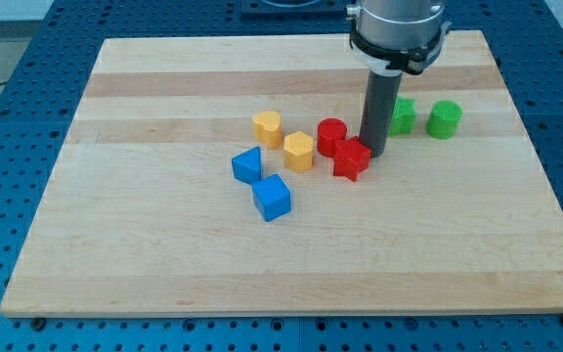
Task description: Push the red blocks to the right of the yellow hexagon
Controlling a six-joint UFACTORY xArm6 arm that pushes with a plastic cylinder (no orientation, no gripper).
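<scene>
A yellow hexagon (299, 151) lies near the board's middle. A red cylinder (331, 135) stands just to its right, touching or nearly touching it. A red star-shaped block (351, 159) lies right of the hexagon, below the cylinder. My tip (373, 153) sits at the star block's upper right edge, touching it or nearly so, and right of the red cylinder.
A yellow heart-shaped block (268, 128) lies up-left of the hexagon. Two blue blocks (248, 165) (272, 198) lie to its lower left. Two green blocks (402, 116) (445, 119) stand right of my rod. The wooden board (164, 244) rests on a blue perforated table.
</scene>
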